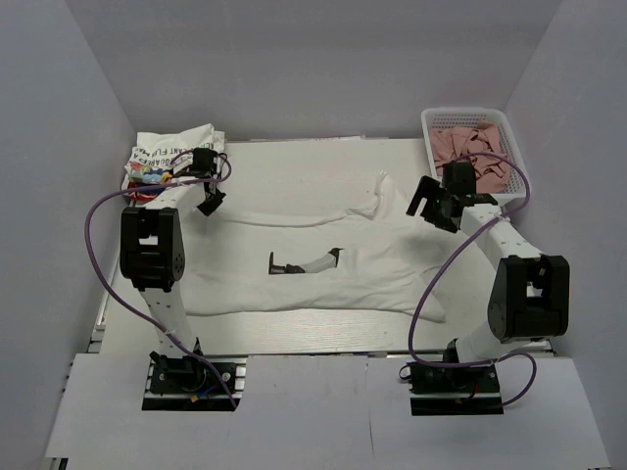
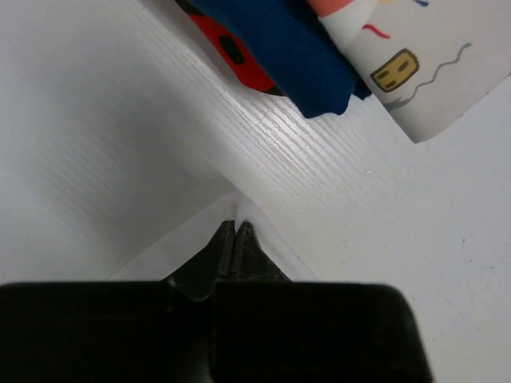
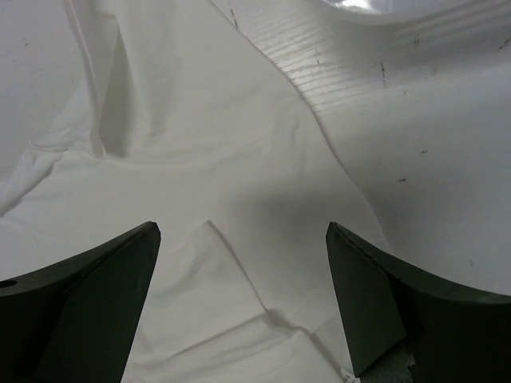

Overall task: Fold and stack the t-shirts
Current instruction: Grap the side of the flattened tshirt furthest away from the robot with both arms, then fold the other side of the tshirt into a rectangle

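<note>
corner of white t-shirt point(image 1: 377, 279) lies pinched between tips of left gripper point(image 2: 235, 231).

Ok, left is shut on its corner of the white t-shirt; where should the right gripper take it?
Probably the back right sleeve of the white t-shirt. The cloth lies flat there, so bring the open right gripper straight down from above, jaws straddling that sleeve, mirroring the left gripper.
</note>
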Controlling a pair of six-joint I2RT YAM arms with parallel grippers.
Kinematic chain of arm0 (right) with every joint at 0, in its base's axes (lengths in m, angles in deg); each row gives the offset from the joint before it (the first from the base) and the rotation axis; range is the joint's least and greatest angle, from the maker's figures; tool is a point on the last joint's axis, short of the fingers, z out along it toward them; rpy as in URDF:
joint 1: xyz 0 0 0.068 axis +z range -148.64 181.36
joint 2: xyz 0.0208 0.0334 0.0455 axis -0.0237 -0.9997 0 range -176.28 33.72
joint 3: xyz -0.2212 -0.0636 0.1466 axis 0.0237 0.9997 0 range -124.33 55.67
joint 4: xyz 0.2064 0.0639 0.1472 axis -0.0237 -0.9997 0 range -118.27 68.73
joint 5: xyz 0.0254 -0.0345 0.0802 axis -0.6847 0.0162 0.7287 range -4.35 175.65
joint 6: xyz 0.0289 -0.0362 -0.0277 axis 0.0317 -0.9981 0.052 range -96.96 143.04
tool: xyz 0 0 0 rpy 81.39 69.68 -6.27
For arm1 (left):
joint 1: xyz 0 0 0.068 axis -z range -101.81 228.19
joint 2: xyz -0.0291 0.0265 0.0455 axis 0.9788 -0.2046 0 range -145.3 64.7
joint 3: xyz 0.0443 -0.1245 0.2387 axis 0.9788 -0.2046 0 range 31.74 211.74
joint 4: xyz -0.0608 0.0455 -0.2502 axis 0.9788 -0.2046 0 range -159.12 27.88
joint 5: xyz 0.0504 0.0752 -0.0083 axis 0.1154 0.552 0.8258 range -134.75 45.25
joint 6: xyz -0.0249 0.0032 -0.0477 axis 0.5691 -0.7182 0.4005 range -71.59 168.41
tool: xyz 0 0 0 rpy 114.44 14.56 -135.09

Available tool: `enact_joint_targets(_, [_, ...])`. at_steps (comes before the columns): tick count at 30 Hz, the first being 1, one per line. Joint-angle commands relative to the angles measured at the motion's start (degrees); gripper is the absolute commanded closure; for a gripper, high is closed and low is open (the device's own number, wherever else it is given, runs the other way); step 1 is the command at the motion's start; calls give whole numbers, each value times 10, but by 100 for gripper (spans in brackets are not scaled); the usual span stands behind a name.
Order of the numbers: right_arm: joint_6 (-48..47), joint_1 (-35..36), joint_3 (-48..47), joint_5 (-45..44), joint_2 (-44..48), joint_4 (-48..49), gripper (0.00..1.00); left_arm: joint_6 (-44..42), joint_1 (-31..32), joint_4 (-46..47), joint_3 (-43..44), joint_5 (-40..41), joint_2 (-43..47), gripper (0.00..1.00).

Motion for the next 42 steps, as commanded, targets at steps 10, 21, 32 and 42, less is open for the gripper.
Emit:
enact_joint_targets(10, [25,60,-248,-4,-197,20,10,-17,-5,20,-46,-28,54,100])
enact_joint_targets(21, [16,107,-485,-59,-426,-44,19,-17,-5,25,-51,-33,54,100])
enact_joint_targets(32, [14,107,-570,-120,-490,-79,100,-22,-5,23,-51,-21,59,100])
enact_joint_targets(42, [18,111,-255,-213,-220,-28,100,-22,-5,18,-82,-27,103,100])
